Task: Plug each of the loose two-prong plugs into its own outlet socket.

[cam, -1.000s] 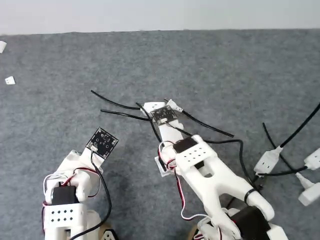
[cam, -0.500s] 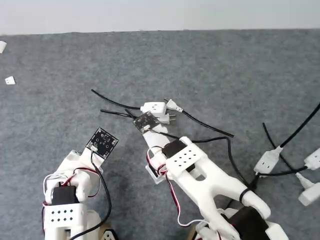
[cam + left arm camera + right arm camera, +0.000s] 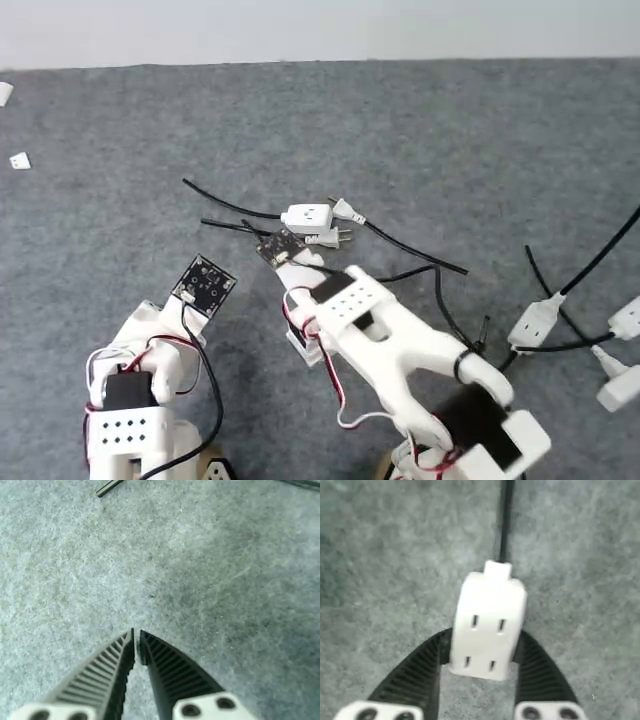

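In the right wrist view a white outlet socket [image 3: 490,615] with two pairs of slots sits between the fingers of my right gripper [image 3: 482,637], which is shut on its sides. Its black cable [image 3: 504,520] runs straight away over the carpet. In the high view the right arm [image 3: 370,320] reaches to the table's middle. Just beyond it lie another white socket [image 3: 307,215] and two loose two-prong plugs [image 3: 347,210] [image 3: 335,237]. My left gripper [image 3: 136,632] is shut with nothing in it, low over bare carpet. The left arm [image 3: 150,350] is at the near left.
Black cables [image 3: 230,208] trail left from the middle group, and one [image 3: 420,258] runs right. More white sockets and plugs [image 3: 533,322] [image 3: 625,318] [image 3: 615,385] with cables lie at the right edge. Small white scraps [image 3: 20,160] rest at the far left.
The right arm has swung left and back toward the near edge, uncovering the other white socket and the two plugs. The left arm has not moved.
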Robot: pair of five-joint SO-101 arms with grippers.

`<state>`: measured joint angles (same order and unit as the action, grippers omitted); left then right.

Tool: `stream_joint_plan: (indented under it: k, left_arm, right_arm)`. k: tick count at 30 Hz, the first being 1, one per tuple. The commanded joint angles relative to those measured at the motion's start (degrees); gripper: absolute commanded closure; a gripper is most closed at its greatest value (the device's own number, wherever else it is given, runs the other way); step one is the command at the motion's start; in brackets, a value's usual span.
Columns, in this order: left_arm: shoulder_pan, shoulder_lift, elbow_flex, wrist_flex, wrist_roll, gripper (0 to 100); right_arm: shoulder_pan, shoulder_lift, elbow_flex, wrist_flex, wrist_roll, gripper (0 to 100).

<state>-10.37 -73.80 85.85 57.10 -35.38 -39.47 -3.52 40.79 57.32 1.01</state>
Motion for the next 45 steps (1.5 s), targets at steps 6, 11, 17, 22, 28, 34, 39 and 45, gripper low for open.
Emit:
stream_joint_plan:
  k: [6,11,17,22,28,34,39,45]
  left_arm:
    - [-0.97,-0.79,-0.48,-1.76,0.79,99]
    - [-0.88,-0.79,-0.48,-1.76,0.79,99]
    - [-0.88,-0.79,-0.48,-1.76,0.79,99]
    - [-0.88,-0.79,-0.48,-1.76,0.79,99]
    - [-0.88,-0.79,-0.48,-1.76,0.44,99]
    - [-0.88,-0.79,-0.48,-1.67,-0.18,99]
    - [-0.88,-0.79,-0.48,-1.58,-0.18,99]
    - [-0.88,-0.79,-0.48,-1.58,-0.18,99]
  right_arm:
    - [4.53,-4.18,-4.48,3.65,-19.16,98.0]
    - [3.12,-5.41,-4.48,4.00,-30.95,91.1]
    - [1.98,-3.56,-4.84,3.74,-31.65,86.1]
    - [1.98,-3.56,-5.63,4.35,-27.69,86.1]
    - [-1.71,-3.12,-8.35,10.51,-21.10,76.7]
    - [-1.80,-3.03,-8.35,10.86,-21.01,72.1]
    - [-0.40,-3.56,-8.53,11.03,-21.01,74.1]
    - [1.36,-3.12,-8.62,10.95,-20.92,86.4]
